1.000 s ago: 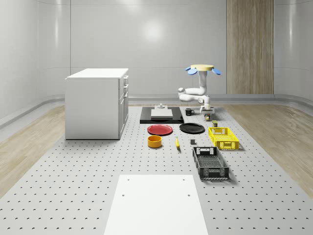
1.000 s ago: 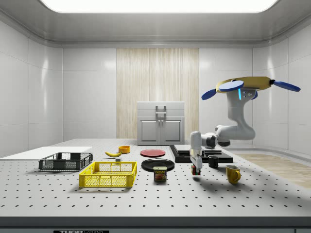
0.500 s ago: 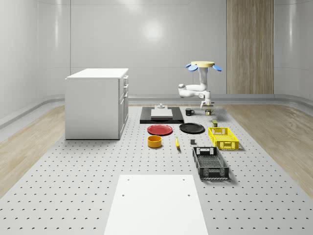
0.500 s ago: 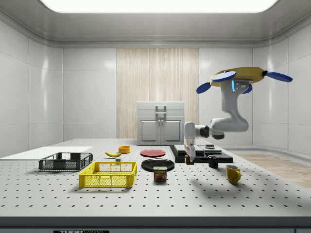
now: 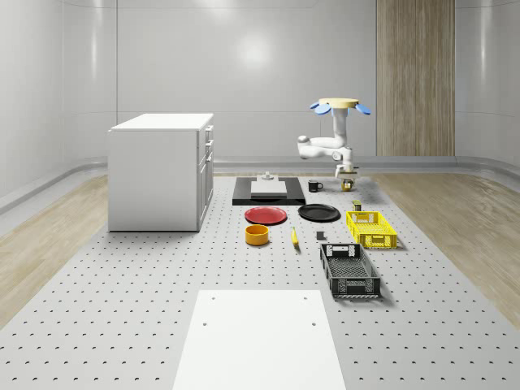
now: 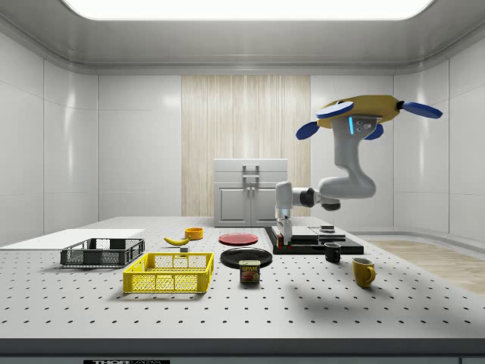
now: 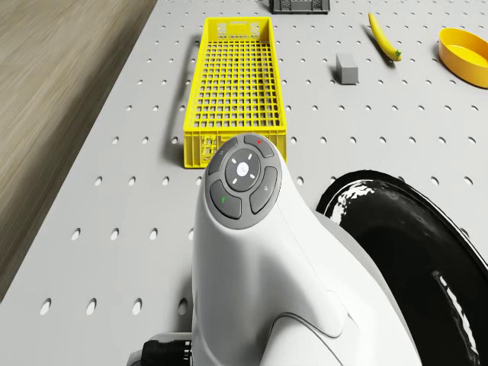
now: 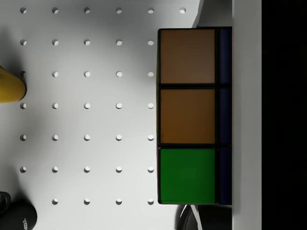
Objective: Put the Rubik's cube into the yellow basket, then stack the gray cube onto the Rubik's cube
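Observation:
My drone hovers over the far right part of the table, near the mugs. The arm hangs down and the gripper is shut on the Rubik's cube, held clear above the table. In the wrist view the cube shows orange and green tiles against a white finger. The yellow basket stands nearer the front, apart from the gripper. The small gray cube lies beside the basket, toward the whole-scene view's left.
A black plate, red plate, orange bowl and banana lie mid-table. A black basket sits in front of the yellow one. A can, yellow mug and black mug stand near the gripper. A cabinet stands left.
The drone and arm have shifted toward the side view's left, and the gripper has risen from near the table surface, carrying the Rubik's cube up with it.

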`<state>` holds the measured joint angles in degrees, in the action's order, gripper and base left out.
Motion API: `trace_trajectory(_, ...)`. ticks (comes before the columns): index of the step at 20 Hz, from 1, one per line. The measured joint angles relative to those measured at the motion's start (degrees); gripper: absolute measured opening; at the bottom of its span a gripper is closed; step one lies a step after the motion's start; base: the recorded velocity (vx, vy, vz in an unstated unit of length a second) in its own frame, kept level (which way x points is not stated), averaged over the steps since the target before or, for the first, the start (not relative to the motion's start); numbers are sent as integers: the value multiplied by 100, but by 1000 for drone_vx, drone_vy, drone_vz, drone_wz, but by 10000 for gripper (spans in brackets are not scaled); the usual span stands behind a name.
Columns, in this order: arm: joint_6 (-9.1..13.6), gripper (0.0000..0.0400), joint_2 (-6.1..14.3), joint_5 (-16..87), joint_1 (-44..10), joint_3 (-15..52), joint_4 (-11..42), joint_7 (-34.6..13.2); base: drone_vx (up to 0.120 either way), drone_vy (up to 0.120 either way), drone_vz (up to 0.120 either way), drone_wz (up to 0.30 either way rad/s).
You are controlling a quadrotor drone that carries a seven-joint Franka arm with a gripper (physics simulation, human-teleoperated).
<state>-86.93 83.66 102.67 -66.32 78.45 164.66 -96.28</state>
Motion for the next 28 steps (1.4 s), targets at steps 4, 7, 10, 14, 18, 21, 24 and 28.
trace_trajectory(4, -41, 325, 45, -21, -10, 10, -2, -8, 120, 120, 0, 0)
trace_trajectory(7, -72, 325, 77, -35, -17, 16, -3, -14, 120, 80, 0, 0)
trace_trajectory(10, -101, 325, 109, -48, -24, 21, -4, -19, 120, 0, 0, 0)
trace_trajectory(14, -138, 325, 148, -65, -32, 27, -6, -26, 120, 0, 0, 0)
trace_trajectory(18, -173, 325, 186, -80, -40, 33, -7, -33, 120, 0, 0, 0)
trace_trajectory(21, -198, 325, 213, -91, -46, 37, -9, -37, 120, 0, 0, 0)
trace_trajectory(24, -222, 325, 238, -101, -51, 41, -10, -42, 120, 0, 0, 0)
trace_trajectory(28, -252, 325, 271, -114, -58, 46, -11, -47, 120, 0, 0, 0)
